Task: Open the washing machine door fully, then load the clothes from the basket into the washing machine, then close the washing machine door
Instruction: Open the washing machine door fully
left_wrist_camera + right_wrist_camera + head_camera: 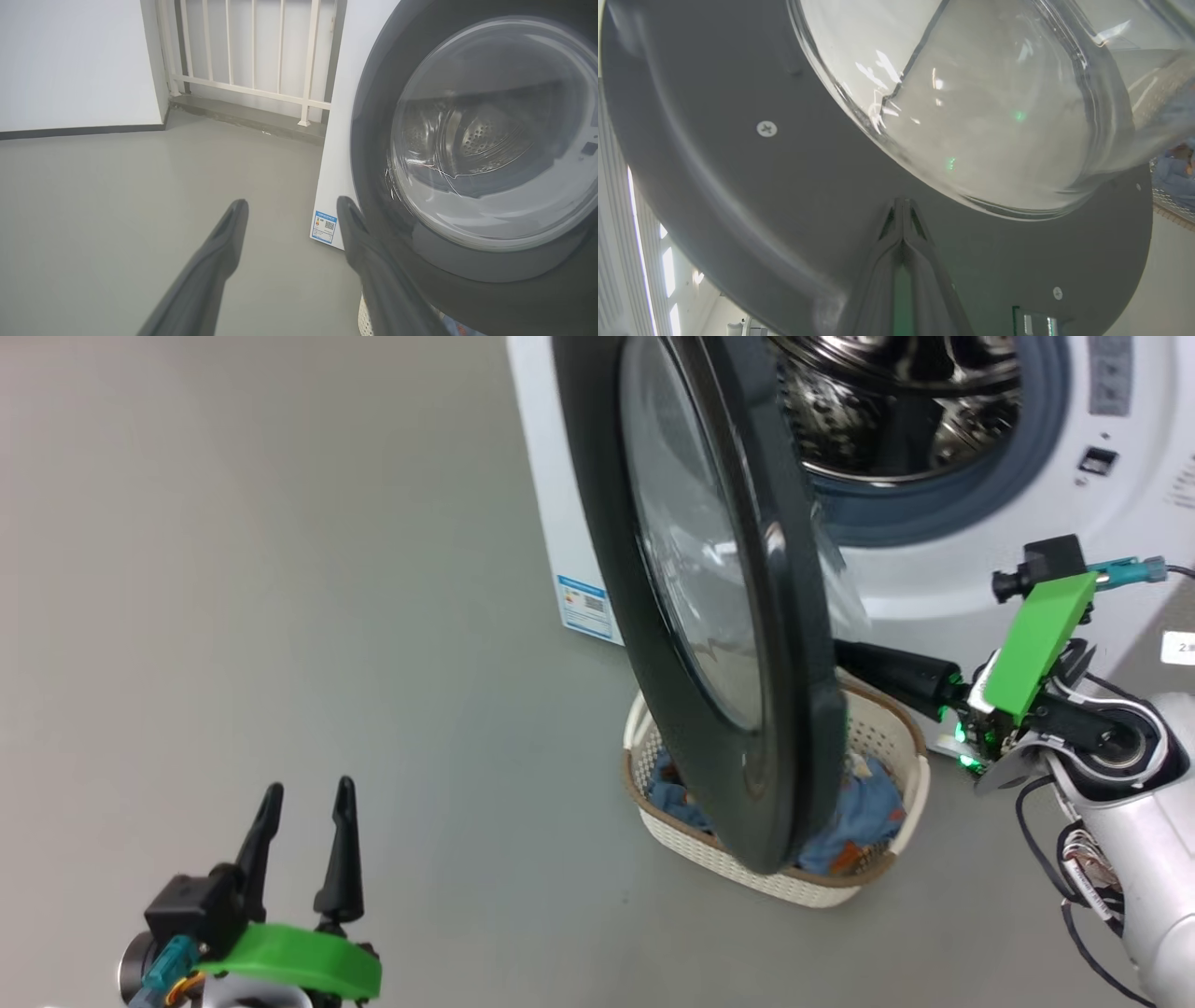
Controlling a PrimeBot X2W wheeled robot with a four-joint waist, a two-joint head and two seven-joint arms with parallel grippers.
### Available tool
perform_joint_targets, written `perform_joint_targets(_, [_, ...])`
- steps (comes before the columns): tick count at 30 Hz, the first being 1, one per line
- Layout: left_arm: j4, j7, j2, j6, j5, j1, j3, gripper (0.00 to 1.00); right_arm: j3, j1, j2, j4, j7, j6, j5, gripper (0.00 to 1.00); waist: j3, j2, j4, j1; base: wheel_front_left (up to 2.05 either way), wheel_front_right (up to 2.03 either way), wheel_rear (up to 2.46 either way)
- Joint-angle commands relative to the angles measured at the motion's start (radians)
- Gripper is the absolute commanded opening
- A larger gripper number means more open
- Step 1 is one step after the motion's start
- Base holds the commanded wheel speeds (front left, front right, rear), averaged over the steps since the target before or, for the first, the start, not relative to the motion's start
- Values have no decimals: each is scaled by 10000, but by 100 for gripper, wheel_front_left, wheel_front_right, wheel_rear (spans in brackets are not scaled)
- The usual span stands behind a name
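The washing machine (971, 569) stands at the upper right with its steel drum (887, 401) exposed. Its black round door (728, 616) is swung partly out, edge-on to my head view, hanging over the basket (868, 887). Blue clothes (864, 812) lie in the basket, partly hidden by the door. My right gripper (903, 201) is shut, its fingertips pressed against the door's inner face (738, 186) just below the glass bowl (971, 107). My left gripper (306, 793) is open and empty at the lower left, well left of the door (467, 163).
Grey floor (233, 569) spreads to the left of the machine. A white wall (70, 60) and a white railing (252, 51) stand beyond it. A blue label sticker (324, 226) sits low on the machine's side.
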Motion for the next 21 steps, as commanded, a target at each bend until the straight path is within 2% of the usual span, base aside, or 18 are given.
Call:
perform_joint_targets(1, [-179, -58, 292, 44, 39, 22, 323, 100, 171, -49, 195, -385, 111, 60, 114, 0, -215, 0, 325, 1, 0, 0, 0])
perform_joint_targets(12, [-571, -61, 443, 192, -122, 341, 580, 100, 492, -467, 653, -202, 309, 60, 65, 0, -102, 0, 427, 1, 0, 0, 0])
perform_joint_targets(21, [-633, -45, 439, 249, -118, 322, 440, 100, 428, -454, 638, -165, 287, 60, 58, 0, -127, 0, 388, 1, 0, 0, 0])
